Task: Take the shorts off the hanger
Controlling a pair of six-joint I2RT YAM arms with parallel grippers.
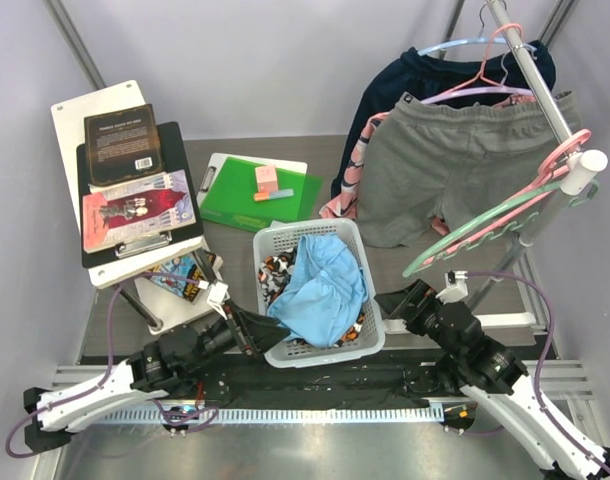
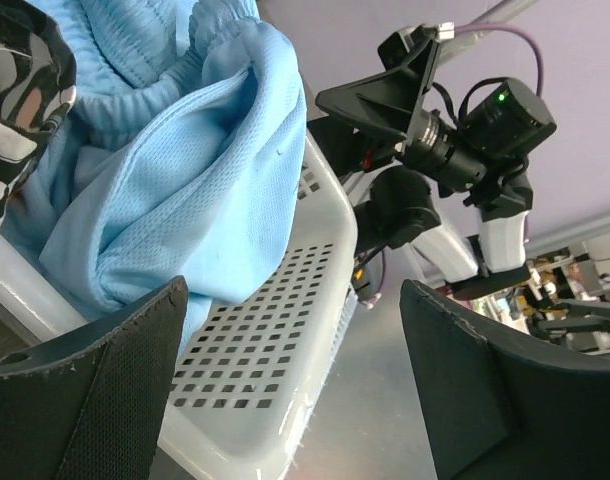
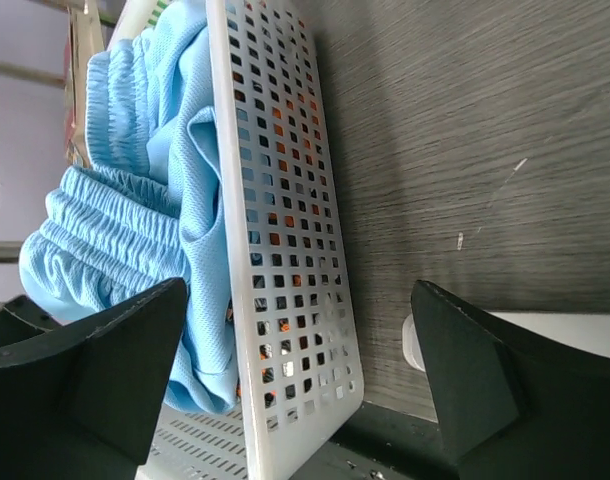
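Grey walls enclose a dark wood-grain table [image 1: 410,272], and at its middle a white perforated basket [image 1: 330,355] is set. Both pairs named by the task are found inside it, off any hanger: the light blue shorts [image 1: 320,285] are heaped on top, and the camouflage shorts [image 1: 277,270] are glimpsed beneath them at the left side. On the rack at the right only the larger grey shorts [image 1: 455,160], a pink patterned garment and a dark navy garment [image 1: 395,85] are hung – none is wanted.

The left gripper [image 1: 253,335] is held at the basket's near-left corner with its jaws spread wide and nothing clamped. The right gripper [image 1: 400,305] is poised just beside the right wall, likewise fully parted and empty.

The work is judged essentially done, so the risk lies in the retreat. A fold of blue cloth is draped inside the rim close to the left fingers [image 2: 95,390]. If it were snagged as that arm is drawn back, the shorts could be dragged out – or the light basket tipped. A careless sideways sweep by the right arm could shove the basket too.
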